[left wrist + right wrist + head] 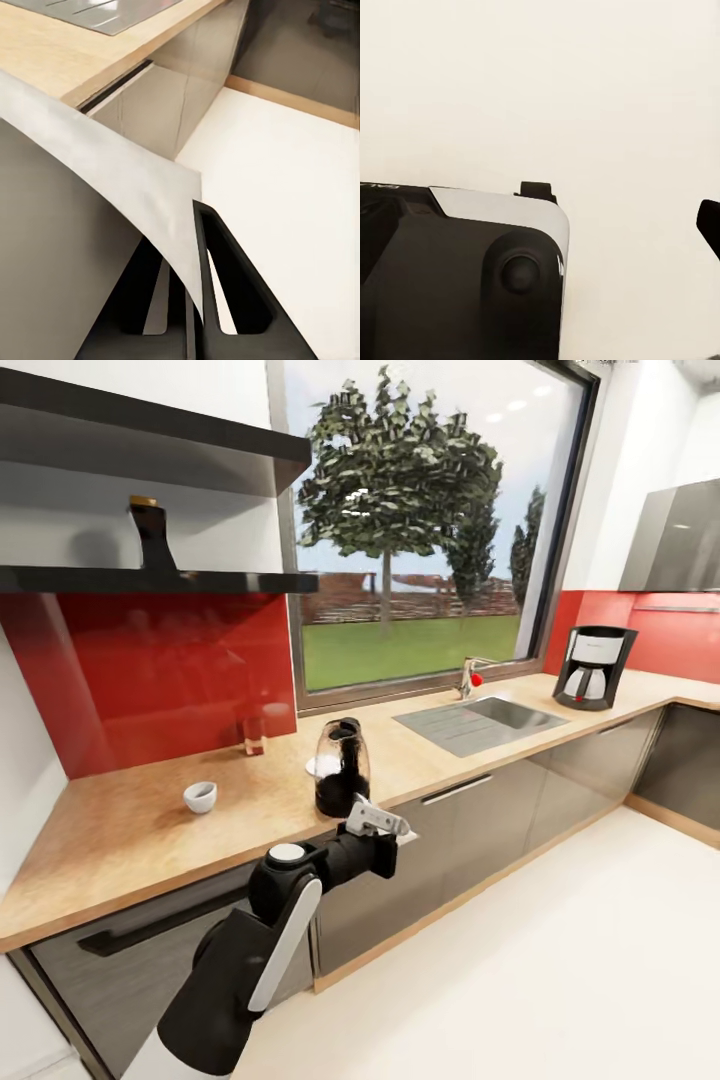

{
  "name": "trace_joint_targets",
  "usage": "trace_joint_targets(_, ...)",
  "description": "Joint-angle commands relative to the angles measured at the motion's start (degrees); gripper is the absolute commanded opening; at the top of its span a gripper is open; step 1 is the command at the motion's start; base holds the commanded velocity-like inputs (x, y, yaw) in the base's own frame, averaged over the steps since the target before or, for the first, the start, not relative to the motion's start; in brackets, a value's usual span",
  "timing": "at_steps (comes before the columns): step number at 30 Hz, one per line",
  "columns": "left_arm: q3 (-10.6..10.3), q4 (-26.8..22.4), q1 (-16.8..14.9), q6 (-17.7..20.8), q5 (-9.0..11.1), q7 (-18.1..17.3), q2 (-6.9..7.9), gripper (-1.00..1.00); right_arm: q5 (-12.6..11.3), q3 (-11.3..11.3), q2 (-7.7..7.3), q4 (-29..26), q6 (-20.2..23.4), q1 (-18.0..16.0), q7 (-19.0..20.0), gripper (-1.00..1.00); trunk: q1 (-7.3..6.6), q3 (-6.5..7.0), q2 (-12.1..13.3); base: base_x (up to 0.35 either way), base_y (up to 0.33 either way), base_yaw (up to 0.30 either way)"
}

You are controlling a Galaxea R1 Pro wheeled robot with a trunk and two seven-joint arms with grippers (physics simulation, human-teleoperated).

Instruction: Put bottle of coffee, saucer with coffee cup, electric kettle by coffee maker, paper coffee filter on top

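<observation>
We hold a thin pale-grey paper coffee filter (105, 176) in our left gripper (385, 825), the two dark fingers (225, 277) closed almost together with the sheet pinched between them; it curls up across the left wrist view, and from the head it shows as a small white edge by the gripper, out in front of the counter's edge. Just beyond the gripper stands the dark glass electric kettle (341, 767) on the light wooden countertop (130, 830), with a flat white saucer (320, 765) partly hidden behind it. Further left sits a small white coffee cup (200, 796), apart from the saucer. The black and silver coffee maker (594, 667) stands well away at the far right, past the steel sink (490, 718). A dark bottle of coffee (152, 533) is on the black wall shelf (150, 580). Our right gripper (622, 210) hangs over pale floor (585, 90); we cannot tell how far its fingers are parted.
</observation>
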Motion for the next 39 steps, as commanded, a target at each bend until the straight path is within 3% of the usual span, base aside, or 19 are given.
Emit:
trace_joint_targets(1,0.04,-0.04,-0.04,0.29,0.08,-0.03,-0.01,-1.00,0.44,-0.02,-0.01,0.06,-0.17,-0.05,0.00,1.00,0.00,-0.07,-0.05,0.011,0.000,-0.227)
trace_joint_targets(16,0.14,0.03,-0.04,0.25,0.08,-0.02,-0.01,-1.00,0.44,-0.02,-0.01,0.06,-0.25,-0.05,-0.01,1.00,0.00,-0.07,-0.05,0.283,0.000,-0.122)
trace_joint_targets(26,0.19,0.03,-0.04,0.25,0.08,-0.02,-0.01,-1.00,0.44,-0.02,-0.01,0.06,-0.25,-0.05,0.03,1.00,0.00,-0.07,-0.05,0.055,0.000,-0.279)
trace_joint_targets(39,0.07,0.03,-0.04,0.25,0.08,-0.02,-0.01,-1.00,0.44,-0.02,-0.01,0.06,-0.25,-0.05,-0.05,1.00,0.00,-0.07,-0.05,0.213,-0.142,-0.143)
